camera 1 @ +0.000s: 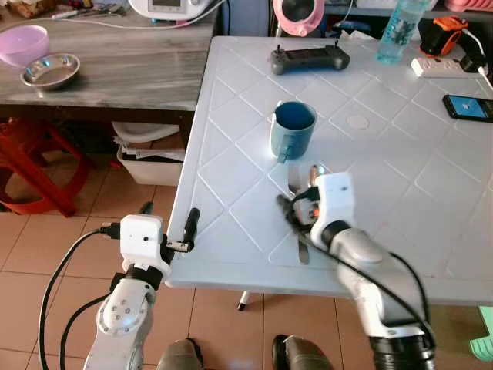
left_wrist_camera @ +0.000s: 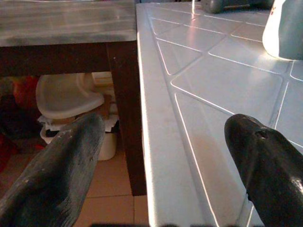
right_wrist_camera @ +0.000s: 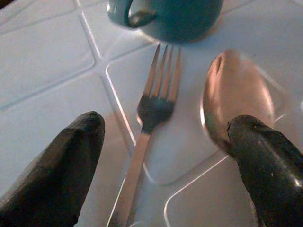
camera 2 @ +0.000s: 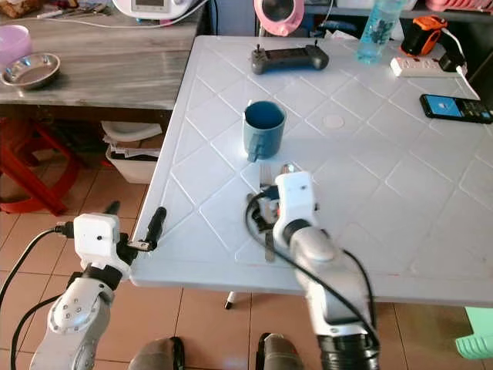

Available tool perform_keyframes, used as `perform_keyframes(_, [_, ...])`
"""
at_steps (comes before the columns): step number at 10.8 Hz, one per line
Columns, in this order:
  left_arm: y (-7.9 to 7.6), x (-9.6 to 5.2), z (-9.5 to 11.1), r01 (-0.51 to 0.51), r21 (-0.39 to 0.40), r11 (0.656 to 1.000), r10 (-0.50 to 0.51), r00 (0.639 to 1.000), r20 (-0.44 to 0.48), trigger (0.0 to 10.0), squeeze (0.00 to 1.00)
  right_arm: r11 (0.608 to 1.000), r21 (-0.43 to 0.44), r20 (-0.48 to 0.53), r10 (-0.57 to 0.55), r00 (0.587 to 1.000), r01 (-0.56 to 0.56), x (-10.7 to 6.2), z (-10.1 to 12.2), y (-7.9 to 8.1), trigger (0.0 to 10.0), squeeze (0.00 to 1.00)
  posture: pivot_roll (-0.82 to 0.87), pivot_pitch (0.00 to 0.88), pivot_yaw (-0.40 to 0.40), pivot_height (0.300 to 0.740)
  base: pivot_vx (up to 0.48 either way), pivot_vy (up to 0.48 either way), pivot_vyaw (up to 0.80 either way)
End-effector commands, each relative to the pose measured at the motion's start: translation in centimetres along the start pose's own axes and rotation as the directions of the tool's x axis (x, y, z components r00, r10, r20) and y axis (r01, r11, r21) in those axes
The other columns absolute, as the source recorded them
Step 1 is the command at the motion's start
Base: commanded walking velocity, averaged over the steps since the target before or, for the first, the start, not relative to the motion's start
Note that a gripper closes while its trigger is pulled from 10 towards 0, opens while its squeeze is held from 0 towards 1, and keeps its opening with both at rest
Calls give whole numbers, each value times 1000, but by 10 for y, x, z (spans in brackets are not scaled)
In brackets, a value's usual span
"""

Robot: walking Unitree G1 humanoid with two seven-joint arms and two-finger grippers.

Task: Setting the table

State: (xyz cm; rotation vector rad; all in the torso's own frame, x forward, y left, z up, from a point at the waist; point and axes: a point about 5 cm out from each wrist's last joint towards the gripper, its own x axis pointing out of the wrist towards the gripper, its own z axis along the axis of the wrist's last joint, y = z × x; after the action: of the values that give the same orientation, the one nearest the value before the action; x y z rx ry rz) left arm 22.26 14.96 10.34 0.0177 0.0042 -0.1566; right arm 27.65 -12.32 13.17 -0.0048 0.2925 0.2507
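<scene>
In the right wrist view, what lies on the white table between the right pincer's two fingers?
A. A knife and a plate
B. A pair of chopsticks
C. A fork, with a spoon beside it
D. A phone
C. The fork lies on the table between the open right pincer fingers, tines toward the blue mug, with the spoon just beside it near one finger.

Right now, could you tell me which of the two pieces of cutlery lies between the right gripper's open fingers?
The fork does, tines toward the blue mug. The spoon lies beside it, partly under one finger of the right gripper.
</scene>
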Motion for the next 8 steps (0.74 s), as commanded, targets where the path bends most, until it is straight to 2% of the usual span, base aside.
perform_keyframes(1, [-1, -1, 1, 7, 0, 1000, -7, 1000, -1, 10000, 0, 1000, 13, 10, 8, 1000, -9, -1, 7, 4, 10000, 0, 39, 172, 17, 740, 0, 0, 0])
perform_keyframes(6, [1, -2, 1, 14, 6, 1000, -14, 1000, -6, 10000, 0, 996, 58, 15, 71, 997, -72, 2, 20, 19, 10000, 0, 49, 178, 14, 740, 0, 0, 0])
perform_keyframes(8, [1, -3, 1, 19, 8, 1000, -19, 1000, -9, 10000, 0, 992, 68, 14, 105, 994, -105, -3, 26, 25, 10000, 0, 47, 178, 14, 740, 0, 0, 0])
